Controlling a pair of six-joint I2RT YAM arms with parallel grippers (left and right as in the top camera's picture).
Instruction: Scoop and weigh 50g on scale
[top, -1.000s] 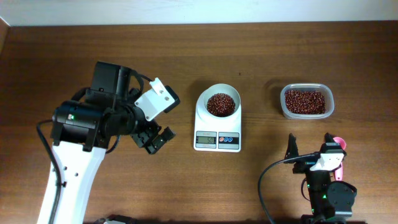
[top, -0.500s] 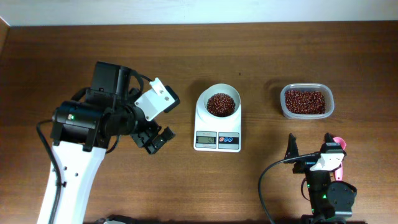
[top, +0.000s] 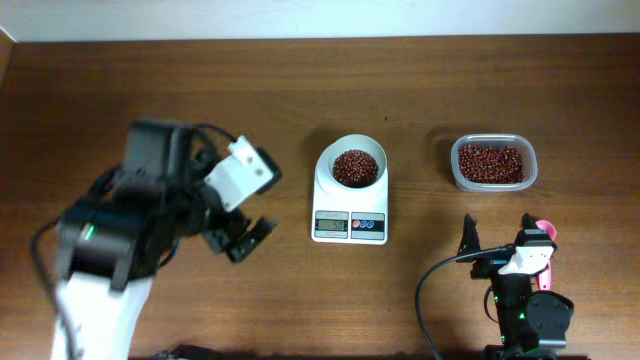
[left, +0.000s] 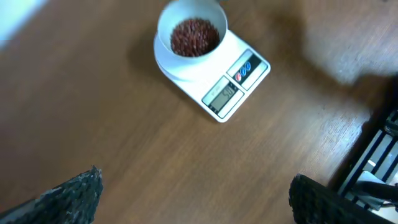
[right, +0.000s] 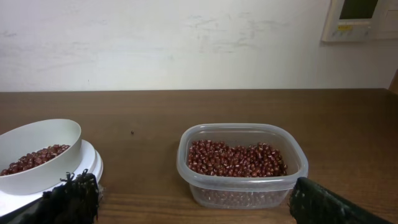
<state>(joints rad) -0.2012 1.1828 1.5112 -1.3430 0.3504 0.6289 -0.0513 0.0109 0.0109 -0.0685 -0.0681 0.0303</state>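
Note:
The white scale (top: 350, 208) stands mid-table, and its round bowl holds a heap of red-brown beans (top: 354, 167). My left gripper (top: 245, 238) hovers open to the left of the scale, with nothing between its fingers. In the left wrist view the scale (left: 214, 78) and its beans (left: 194, 36) lie ahead of the open left gripper (left: 196, 199). My right gripper (top: 503, 245) rests open near the front right edge. In the right wrist view, the right gripper (right: 196, 202) faces the bean tub, with the scale's bowl (right: 37, 140) at the left.
A clear plastic tub (top: 533, 165) of the same beans stands at the back right, and the right wrist view shows it close up (right: 242, 190). A pink item (top: 543, 229) sits beside the right gripper. A black cable (top: 430, 290) loops at the front right.
The left arm has shifted to the left and toward the front edge, blurred by motion, and its gripper has come slightly away from the scale. The right arm has not moved.

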